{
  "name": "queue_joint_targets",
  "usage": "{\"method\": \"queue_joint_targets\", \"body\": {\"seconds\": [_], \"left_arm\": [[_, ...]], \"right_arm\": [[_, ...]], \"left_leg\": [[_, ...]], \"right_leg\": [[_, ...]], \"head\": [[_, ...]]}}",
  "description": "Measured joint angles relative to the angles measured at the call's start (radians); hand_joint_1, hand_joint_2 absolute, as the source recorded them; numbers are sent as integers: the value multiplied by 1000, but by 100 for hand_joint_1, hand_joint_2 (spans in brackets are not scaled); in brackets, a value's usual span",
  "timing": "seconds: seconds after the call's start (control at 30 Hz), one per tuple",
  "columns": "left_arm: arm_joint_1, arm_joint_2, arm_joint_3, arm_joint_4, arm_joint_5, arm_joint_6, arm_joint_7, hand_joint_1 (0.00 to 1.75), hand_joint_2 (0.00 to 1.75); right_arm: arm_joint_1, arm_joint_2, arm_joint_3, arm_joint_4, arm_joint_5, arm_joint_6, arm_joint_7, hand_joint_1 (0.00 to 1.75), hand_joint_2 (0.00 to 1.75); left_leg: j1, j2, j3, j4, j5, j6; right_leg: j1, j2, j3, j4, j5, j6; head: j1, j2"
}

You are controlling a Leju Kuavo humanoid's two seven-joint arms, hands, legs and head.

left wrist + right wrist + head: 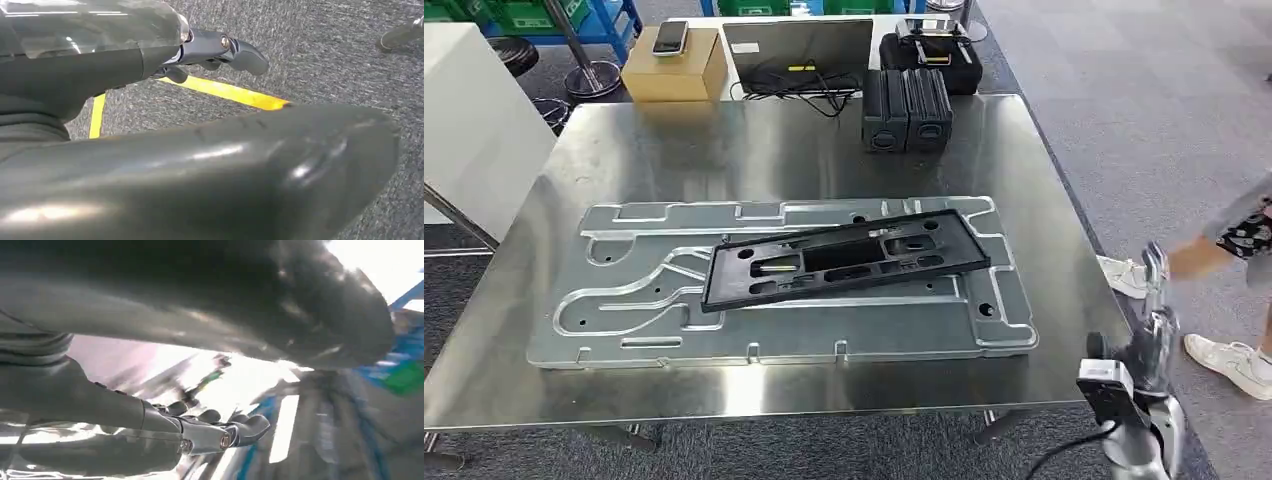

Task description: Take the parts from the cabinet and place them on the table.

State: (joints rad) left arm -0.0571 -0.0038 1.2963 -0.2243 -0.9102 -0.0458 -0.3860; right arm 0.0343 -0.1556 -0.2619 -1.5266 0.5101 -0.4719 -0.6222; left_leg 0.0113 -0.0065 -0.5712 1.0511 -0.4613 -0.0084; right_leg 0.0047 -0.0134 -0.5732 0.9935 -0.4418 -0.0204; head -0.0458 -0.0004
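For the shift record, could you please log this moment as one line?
black frame flat on silver plate on table | right hand empty beside table's right edge | left hand hanging over floor

Silver right hand, blurred, with black cable.

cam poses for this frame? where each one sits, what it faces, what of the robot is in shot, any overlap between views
Head view: high on the body, facing forward and down at the steel table with the silver plate and black frame; right hand raised at the table's right edge.
Left wrist view: behind the left hand, facing grey carpet with yellow floor tape; thumb large in the foreground.
Right wrist view: behind the right hand, motion-blurred, facing bright blurred surroundings.
Shared: the right hand shows in both head and right wrist views.
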Motion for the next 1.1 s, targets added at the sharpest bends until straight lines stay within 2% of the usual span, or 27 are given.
{"method": "queue_joint_targets", "body": {"seconds": [0.03, 0.07, 0.13, 0.17, 0.2, 0.23, 0.27, 0.33, 0.37, 0.4, 0.43, 0.5, 0.53, 0.57, 0.67, 0.7, 0.73, 0.77, 0.83, 0.87, 0.9, 0.93, 0.97, 1.0, 1.03, 1.07, 1.1], "left_arm": [[-1, 0, 0, 0, 0, 0, 0, 0, 0], [-1, -2, 0, 0, -1, 0, 0, 0, 0], [2, -2, 3, 0, 0, 0, 0, 0, 0], [4, -2, 5, 0, -1, 0, 0, 0, 0], [3, -4, 6, 0, -2, 0, -1, 0, 0], [2, -5, 7, 0, -2, -1, -2, 0, 0], [3, -5, 7, 0, -2, -1, -2, 0, 0], [6, -5, 10, 0, -5, -1, -3, 0, 0], [6, -5, 12, 0, -8, -1, -3, 0, 0], [5, -5, 15, 0, -8, -1, -3, 0, 0], [5, -5, 18, 0, -8, -1, -3, 0, 0], [5, -6, 24, 0, -9, -2, -3, 0, 0], [5, -7, 24, -1, -9, -3, -6, 0, 0], [6, -9, 25, -1, -8, -3, -9, 0, 0], [5, -14, 27, -1, -7, -7, -13, 0, 0], [7, -14, 28, -1, -8, -8, -13, 0, 0], [7, -14, 31, -1, -9, -8, -14, 0, 0], [8, -16, 32, -2, -11, -9, -14, 0, 0], [7, -20, 32, -2, -11, -9, -14, 0, 0], [7, -20, 33, -2, -11, -9, -14, 0, 0], [7, -20, 34, -2, -11, -9, -14, 0, 0], [7, -20, 35, -2, -12, -9, -14, 0, 0], [7, -20, 38, -2, -13, -9, -14, 0, 0], [7, -21, 42, -2, -15, -10, -14, 0, 0], [6, -21, 45, -2, -15, -11, -14, 0, 0], [5, -21, 47, -2, -16, -11, -14, 0, 0], [4, -21, 49, -2, -16, -12, -14, 0, 0]], "right_arm": [[21, 9, -40, 19, 20, 0, 0, 0, 0], [45, 25, -92, 48, 47, 0, 0, 0, 0], [76, 48, -157, 93, 96, 11, 0, 0, 0], [86, 58, -190, 116, 121, 17, 0, 0, 0], [93, 67, -228, 142, 142, 22, 0, 0, 0], [100, 74, -264, 165, 160, 26, 0, 0, 0], [106, 80, -297, 184, 173, 30, 0, 0, 0], [115, 92, -349, 222, 185, 32, 0, 0, 0], [118, 98, -368, 241, 190, 32, 0, 0, 0], [120, 105, -385, 255, 190, 32, 0, 0, 0], [122, 109, -402, 267, 192, 32, 0, 0, 0], [121, 114, -424, 279, 200, 33, 0, 0, 0], [119, 117, -437, 286, 217, 33, -1, 0, 0], [112, 119, -443, 292, 227, 33, -1, 0, 0], [106, 128, -477, 328, 263, 31, -1, 0, 0], [102, 130, -485, 343, 273, 29, -1, 0, 0], [92, 132, -493, 364, 286, 26, -1, 0, 0], [87, 132, -501, 381, 291, 24, -1, 0, 0], [87, 135, -513, 408, 301, 18, -1, 0, 0], [81, 135, -521, 433, 312, 6, -1, 0, 0], [75, 135, -531, 463, 326, -6, -1, 0, 0], [71, 135, -542, 494, 339, -18, -1, 0, 0], [67, 135, -553, 533, 352, -33, -1, 0, 0], [63, 135, -569, 580, 364, -42, -1, 0, 0], [58, 135, -583, 616, 379, -45, -1, 0, 0], [55, 134, -598, 661, 403, -52, 0, 0, 0], [50, 129, -616, 713, 427, -61, 0, 0, 0]], "left_leg": [[0, -1, 20, -40, -16, 4], [-5, -3, 20, -45, -3, 11], [-10, -3, 18, -41, -1, 19], [-10, -2, 18, -47, 4, 27], [-5, 1, 18, -56, 14, 38], [-6, 1, 14, -57, 19, 44], [-8, 1, 7, -57, 23, 49], [-12, 1, -9, -56, 33, 51], [-14, 2, -18, -55, 39, 51], [-15, 2, -27, -55, 46, 50], [-16, 2, -36, -55, 53, 48], [-16, 2, -52, -53, 65, 42], [-16, 2, -54, -49, 71, 37], [-18, 2, -57, -50, 76, 30], [-12, 2, -53, -57, 100, 12], [-16, 0, -58, -55, 103, 4], [-10, 0, -72, -33, 63, 4], [-9, 1, -91, 24, -7, 3], [-9, 1, -125, 174, -118, -2], [-9, 1, -133, 236, -140, -4], [-9, 1, -127, 266, -130, -4], [-9, 1, -100, 253, -97, -2], [-9, 1, -52, 200, -60, 1], [-9, 1, 12, 115, -35, 6], [-10, 1, 90, 13, -40, 12], [-17, 1, 157, -80, -75, 15], [-17, 1, 165, -102, -81, 17]], "right_leg": [[0, 0, -1, 3, 0, 4], [4, 3, -5, 10, 0, 9], [0, 3, -5, 7, 5, 20], [1, 3, -5, 6, 7, 26], [-2, 8, -7, 13, -7, 34], [-5, 10, -16, 38, -41, 38], [-7, 11, -40, 100, -95, 41], [-12, 12, -97, 259, -186, 45], [-12, 11, -109, 306, -202, 47], [-14, 11, -97, 304, -192, 47], [-16, 11, -62, 260, -163, 46], [-18, 11, 52, 92, -97, 42], [-18, 12, 117, 3, -99, 38], [-8, 14, 129, -21, -100, 35], [0, 15, 117, -19, -83, 18], [-8, 13, 109, -31, -67, 8], [-8, 8, 98, -31, -54, -1], [-7, 8, 81, -29, -43, -10], [-3, 5, 54, -28, -23, -12], [-1, 4, 40, -27, -12, -12], [0, 4, 24, -26, -1, -12], [2, 4, 7, -24, 10, -11], [3, 3, -10, -21, 21, -9], [3, 3, -26, -17, 31, -7], [4, 3, -35, -11, 40, -4], [9, 3, -43, -6, 44, 1], [8, 0, -42, -6, 53, 7]], "head": [[0, 0], [0, 0], [0, 0], [0, 0], [0, 0], [0, 0], [0, 0], [0, 0], [0, 0], [0, 0], [0, 0], [0, 0], [0, 0], [0, 0], [-1, 0], [0, 0], [-1, 0], [-1, 0], [-1, 0], [-1, 0], [-1, 0], [-1, 0], [-1, 0], [-1, 0], [-1, 0], [-1, 0], [-1, 0]]}}
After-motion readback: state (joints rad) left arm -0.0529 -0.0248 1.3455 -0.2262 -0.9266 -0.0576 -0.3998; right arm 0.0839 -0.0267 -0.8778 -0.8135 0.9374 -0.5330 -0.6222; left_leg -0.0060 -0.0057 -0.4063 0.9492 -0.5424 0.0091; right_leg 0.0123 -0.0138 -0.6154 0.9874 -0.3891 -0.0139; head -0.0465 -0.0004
